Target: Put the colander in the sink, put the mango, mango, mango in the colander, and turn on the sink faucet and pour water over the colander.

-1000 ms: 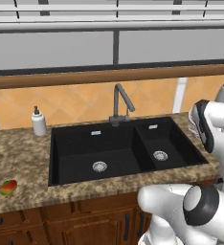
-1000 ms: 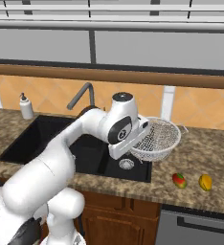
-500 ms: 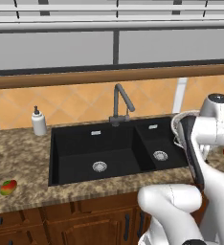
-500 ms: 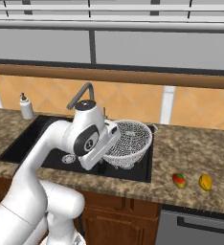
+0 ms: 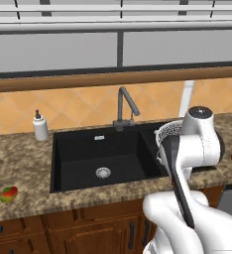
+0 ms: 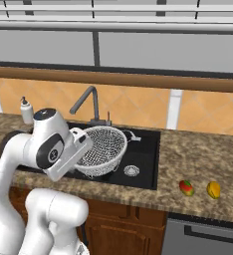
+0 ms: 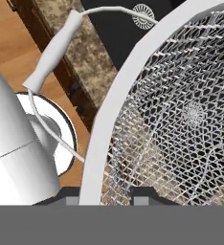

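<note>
A: Any brand, label or lettering to report?

B: None can be read on any surface. The colander (image 6: 102,148), a silvery-white mesh bowl, hangs tilted in the air above the black sink (image 6: 146,160), over the smaller basin near the divider, its open side turned toward the camera in the right base view.

A: And where does it sit against the fingers?

B: The gripper (image 7: 109,194) is clamped narrow on the colander's white rim; in the hand view one dark fingertip (image 7: 143,194) stands inside the mesh and the other outside it, with the rim between them. A thin wire handle shows at the far side of the bowl.

A: What surrounds it?

B: The dark faucet (image 6: 87,103) rises just behind the bowl. Two mangos (image 6: 186,187) lie side by side on the granite counter (image 6: 198,159) right of the sink, well apart from the colander; a third mango (image 5: 8,194) rests on the counter left of the sink. A white soap dispenser (image 5: 39,126) stands at the sink's back left corner
</note>
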